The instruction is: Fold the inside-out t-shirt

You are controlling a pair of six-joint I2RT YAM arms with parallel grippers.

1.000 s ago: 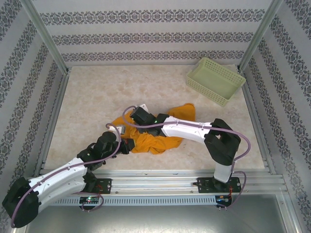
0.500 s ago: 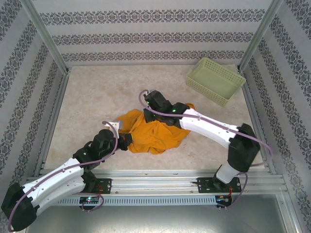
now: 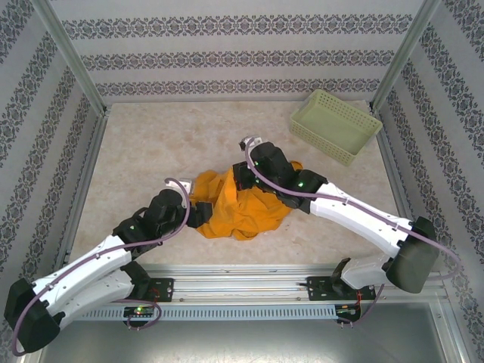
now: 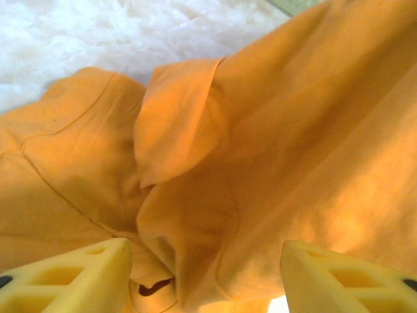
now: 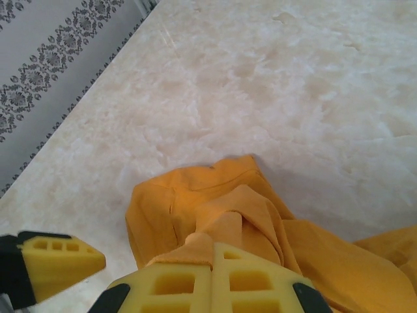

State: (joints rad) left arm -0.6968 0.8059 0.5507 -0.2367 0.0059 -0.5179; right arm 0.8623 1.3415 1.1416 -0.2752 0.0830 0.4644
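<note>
The pale marbled table [image 3: 151,151] carries the soft orange-yellow cotton t-shirt [image 3: 242,212] as a crumpled heap at its middle, just ahead of the two arm bases. The pale green plastic lattice basket [image 3: 336,125] sits well apart at the far right corner.

A second ago the white right arm [image 3: 355,215] lay low across the cloth, reaching to the left. It has since swung its elbow out to the right and carried its wrist toward the far side of the heap. The shirt has moved with it: the bunch with one part trailing off to the far right has gathered into a broader mound.

The white left arm [image 3: 98,261] has stayed at the near-left edge of the heap. The left gripper [image 4: 205,261], clenched a moment ago, has just let go. Its yellow fingers [image 4: 71,274] now stand wide apart with loose folds lying ahead of them, nothing pinched.

The right gripper [image 5: 214,277] has its pads pressed together on a raised fold of the shirt, which peaks up into them off the table.

So only one point of the garment is held, and it is still rumpled. Folding proper has not begun. The freed left gripper likely needs a fresh hold before the shirt can be spread.
</note>
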